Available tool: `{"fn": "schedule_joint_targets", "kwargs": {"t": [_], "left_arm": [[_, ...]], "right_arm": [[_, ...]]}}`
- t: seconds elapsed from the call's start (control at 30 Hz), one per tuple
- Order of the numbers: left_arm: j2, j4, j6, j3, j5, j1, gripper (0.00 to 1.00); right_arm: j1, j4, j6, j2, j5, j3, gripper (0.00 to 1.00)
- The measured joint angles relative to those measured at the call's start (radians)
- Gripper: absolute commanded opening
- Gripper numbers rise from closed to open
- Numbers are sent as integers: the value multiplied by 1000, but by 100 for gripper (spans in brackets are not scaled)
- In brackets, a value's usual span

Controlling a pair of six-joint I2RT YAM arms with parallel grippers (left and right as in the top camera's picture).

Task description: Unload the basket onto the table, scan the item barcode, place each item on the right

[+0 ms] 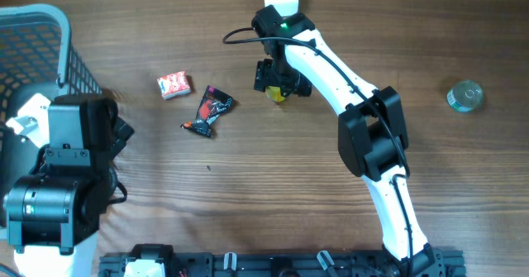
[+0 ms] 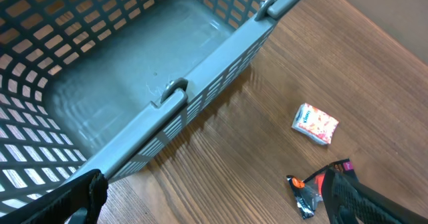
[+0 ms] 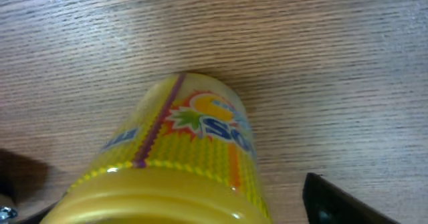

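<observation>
wood table, basket at left edge; left end effector apart; right end effector straddles yellow bottle, grip unclear

Yellow cylindrical plastic container with colourful starburst label; sits near twelve o'clock, largely hidden from overhead.

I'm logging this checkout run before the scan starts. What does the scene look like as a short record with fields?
left gripper: open, holding nothing, beside the basket
right gripper: open around the yellow container, gap showing at one finger
loose items: red-and-white packet and dark snack packet, apart, on the table
scan: not yet done
</observation>
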Motion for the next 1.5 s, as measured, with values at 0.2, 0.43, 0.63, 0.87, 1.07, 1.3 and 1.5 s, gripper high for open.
{"fn": "schedule_joint_targets", "kwargs": {"t": [0.2,0.43,0.63,0.87,1.07,1.3,1.5], "left_arm": [[0,0,0,0,0,0,100],[0,-3,0,0,0,1,100],[0,-4,0,0,0,1,100],[0,-4,0,0,0,1,100],[0,-5,0,0,0,1,100],[0,-7,0,0,0,1,100],[0,-7,0,0,0,1,100]], "right_arm": [[1,-5,6,0,-5,0,58],[1,-18,-28,0,-17,0,47],[1,-82,-107,0,-146,1,47],[1,-190,-159,0,-274,1,47],[1,-293,-260,0,-407,1,47],[1,-348,-313,0,-459,1,48],[1,-344,-328,0,-471,1,48]]}}
